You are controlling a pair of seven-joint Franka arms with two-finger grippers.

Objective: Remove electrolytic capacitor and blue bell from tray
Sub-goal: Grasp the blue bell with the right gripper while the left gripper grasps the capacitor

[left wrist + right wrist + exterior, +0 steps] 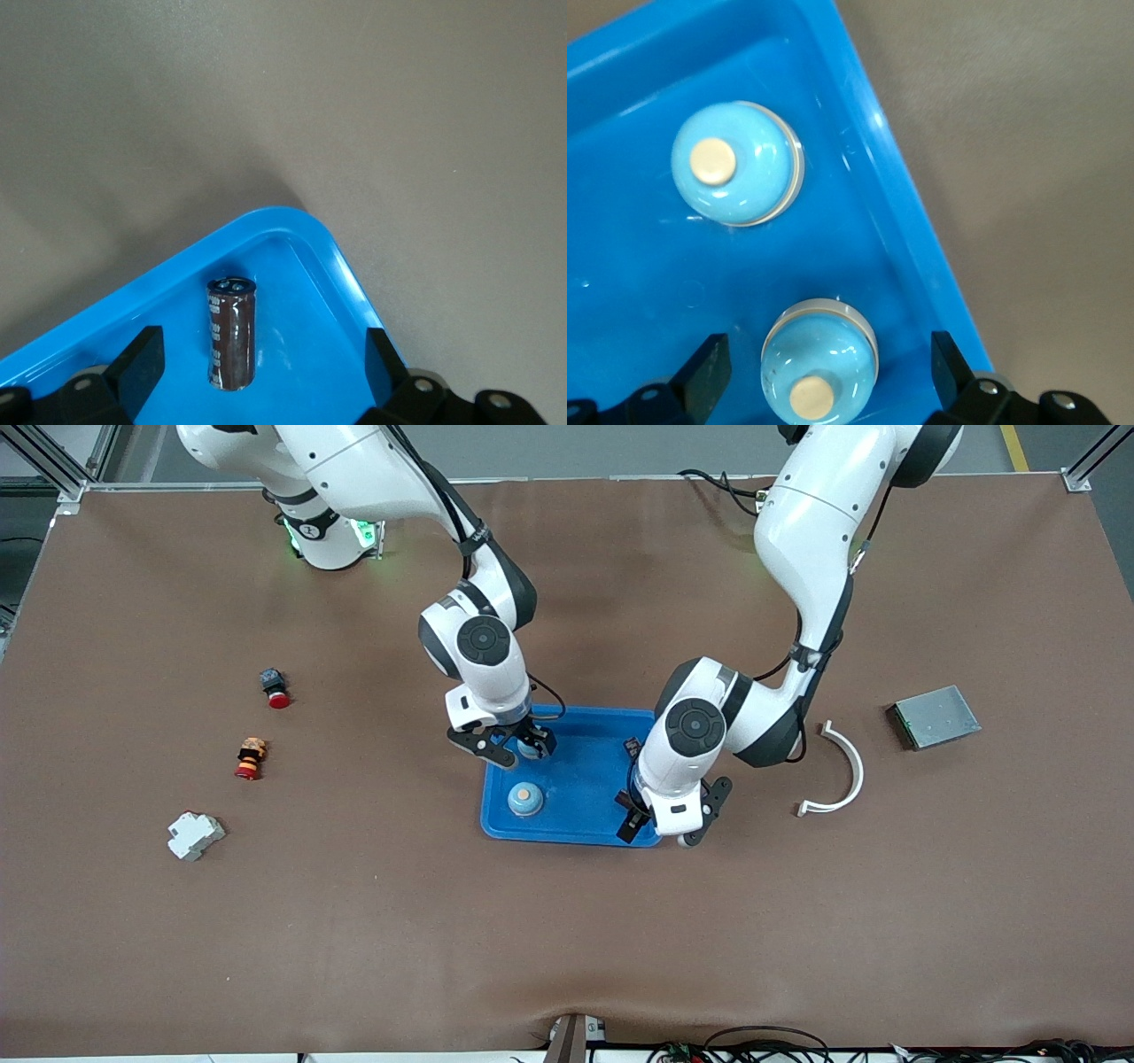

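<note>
Nearest the front camera, the electrolytic capacitor is seen lying flat in a corner of the tray, straight beneath the left gripper, its long axis crossing the line between the wide-open, empty fingers. A blue bell is likewise bracketed below the right gripper, spread wide and empty; a second bell sits just beside it.

My table is covered by a brown mat, framed by aluminium rails and grey floor.
</note>
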